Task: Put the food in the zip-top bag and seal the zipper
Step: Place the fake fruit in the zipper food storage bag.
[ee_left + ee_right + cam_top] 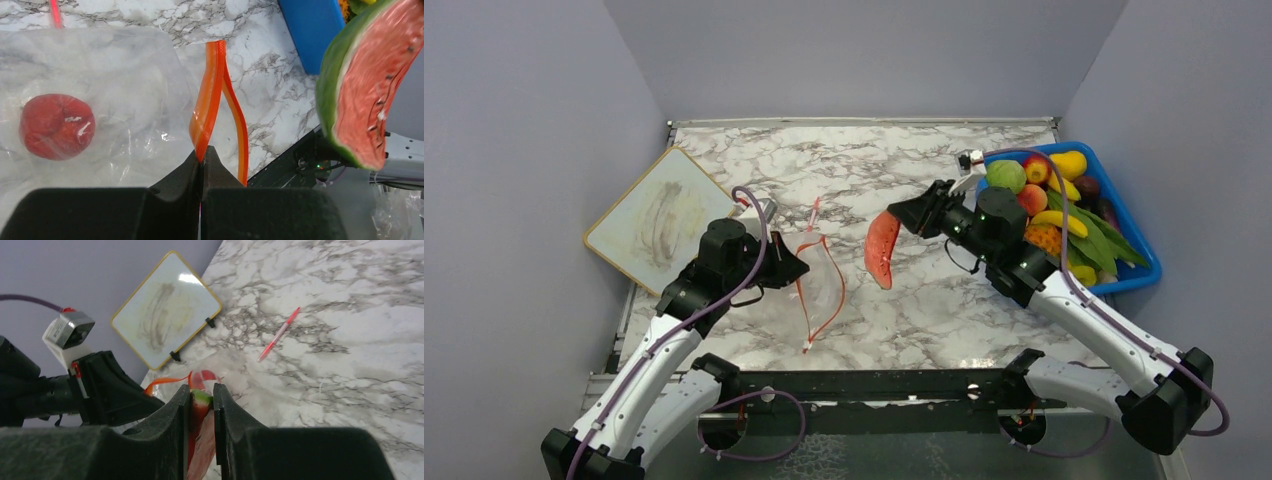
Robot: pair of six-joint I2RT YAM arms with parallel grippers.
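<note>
The clear zip-top bag [822, 285] lies left of centre with its red-orange zipper [832, 300] gaping toward the right. A red round fruit [56, 126] sits inside the bag. My left gripper [796, 268] is shut on one lip of the zipper [205, 115] and holds the mouth open. My right gripper [902, 215] is shut on the watermelon slice [882, 250], which hangs above the table just right of the bag's mouth. The slice also shows in the left wrist view [367, 85] and between my right fingers [199, 405].
A blue bin [1140, 240] at the right holds several more toy fruits, with a green round one [1005, 176] at its far left corner. A whiteboard [656, 218] lies at the left. A short pink stick [279, 334] lies on the marble behind the bag.
</note>
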